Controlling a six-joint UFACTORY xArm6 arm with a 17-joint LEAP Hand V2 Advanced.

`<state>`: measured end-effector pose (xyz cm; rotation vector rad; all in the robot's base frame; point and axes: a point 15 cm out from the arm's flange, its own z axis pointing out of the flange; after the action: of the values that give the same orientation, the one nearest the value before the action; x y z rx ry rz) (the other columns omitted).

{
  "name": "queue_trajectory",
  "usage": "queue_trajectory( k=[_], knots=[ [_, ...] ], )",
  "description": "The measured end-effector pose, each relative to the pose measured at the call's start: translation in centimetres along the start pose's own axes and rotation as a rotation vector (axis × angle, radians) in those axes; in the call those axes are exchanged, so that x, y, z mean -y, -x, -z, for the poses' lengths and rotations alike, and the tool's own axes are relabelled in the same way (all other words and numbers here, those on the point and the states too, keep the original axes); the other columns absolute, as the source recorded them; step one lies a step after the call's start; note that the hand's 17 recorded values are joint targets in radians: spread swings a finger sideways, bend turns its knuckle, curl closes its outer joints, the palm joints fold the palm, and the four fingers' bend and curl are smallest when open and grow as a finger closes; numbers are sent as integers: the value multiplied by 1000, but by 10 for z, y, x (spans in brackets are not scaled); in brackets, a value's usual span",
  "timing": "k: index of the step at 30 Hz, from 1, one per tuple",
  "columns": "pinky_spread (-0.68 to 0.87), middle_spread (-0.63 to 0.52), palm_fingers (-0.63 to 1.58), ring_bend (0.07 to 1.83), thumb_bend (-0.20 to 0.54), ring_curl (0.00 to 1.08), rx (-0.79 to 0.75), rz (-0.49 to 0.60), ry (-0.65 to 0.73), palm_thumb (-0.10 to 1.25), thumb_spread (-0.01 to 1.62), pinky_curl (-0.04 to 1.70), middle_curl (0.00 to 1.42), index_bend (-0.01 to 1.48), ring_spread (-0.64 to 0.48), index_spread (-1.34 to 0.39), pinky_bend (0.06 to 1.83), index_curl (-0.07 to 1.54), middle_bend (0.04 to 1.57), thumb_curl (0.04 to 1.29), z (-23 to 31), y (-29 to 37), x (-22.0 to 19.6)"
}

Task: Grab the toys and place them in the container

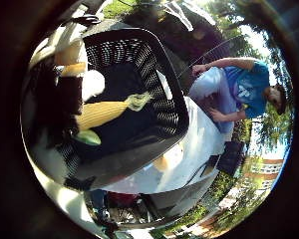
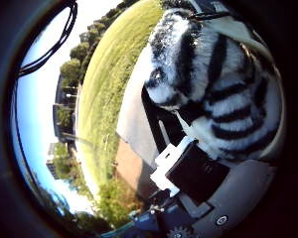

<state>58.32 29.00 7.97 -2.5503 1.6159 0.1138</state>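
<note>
A black-and-white striped plush toy (image 2: 214, 89) fills much of the right thumb side palm view, close against the palm. My hand (image 2: 184, 164) shows there as white and black parts curled against the toy's underside. In the right little finger side palm view a black mesh basket (image 1: 164, 75) lies below the palm on a white table (image 1: 194, 149). A yellow corn toy (image 1: 105, 113) lies inside the basket, with a small green piece (image 1: 88, 137) beside it. My fingers (image 1: 68, 95) reach in over the basket's near side.
The white table's edge (image 2: 137, 119) shows beside the plush toy, with a grass field (image 2: 109, 89) and trees beyond it. A dark box (image 1: 229, 157) stands off the table's far corner.
</note>
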Motion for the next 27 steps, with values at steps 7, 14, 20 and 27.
queue_trajectory(
  k=[7,14,20,27],
  knots=[
    [402,-19,-195,810,-48,506,-43,54,42,708,1114,720,631,831,235,-403,1152,24,369,560,-14,-20,-10],
    [492,79,-118,591,-42,369,-64,95,76,636,1107,591,474,498,303,-413,989,47,165,474,-5,-43,-19],
    [526,102,-65,513,-33,331,-65,83,60,622,1112,514,392,360,324,-417,893,103,142,426,70,-79,-26],
    [536,120,5,499,-33,323,-62,8,77,616,1115,449,353,251,320,-352,809,154,180,398,151,-161,-67]
  ],
)
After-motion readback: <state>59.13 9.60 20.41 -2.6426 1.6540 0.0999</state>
